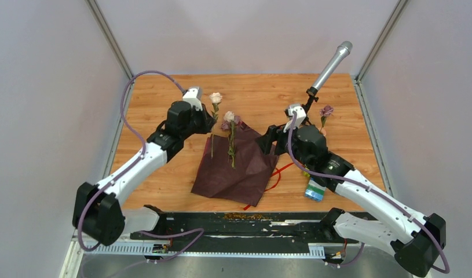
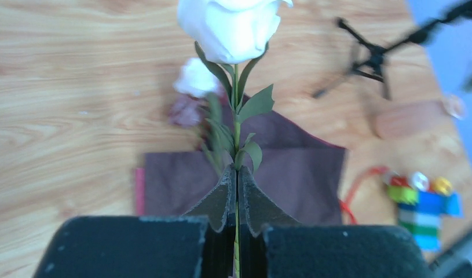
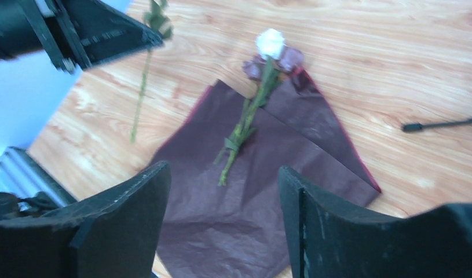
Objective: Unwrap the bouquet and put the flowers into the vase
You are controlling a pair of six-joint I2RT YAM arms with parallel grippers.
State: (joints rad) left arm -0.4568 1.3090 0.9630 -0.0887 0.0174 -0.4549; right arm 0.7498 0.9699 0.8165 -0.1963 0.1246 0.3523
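Since my left claw point(image 2: 237, 179) pinches the cream rose point(image 2: 230, 29) only by its thin stem, held above the surface point(image 2: 59, 87), it may swivel or slip before reaching the vase point(image 2: 404, 119), well apart.

Lab cell: white panels point(image 1: 48, 87), wooden table point(image 1: 256, 92)

- Bare table point(image 1: 256, 92) at the far centre and near left: free passage.
- Spread wrapping paper point(image 1: 236, 168) with flowers point(image 1: 230, 139) fills the middle.
- Microphone point(image 1: 332, 65), tripod point(image 2: 372, 58) and toy-brick stack point(image 1: 315, 190) crowd the right side, far to near.
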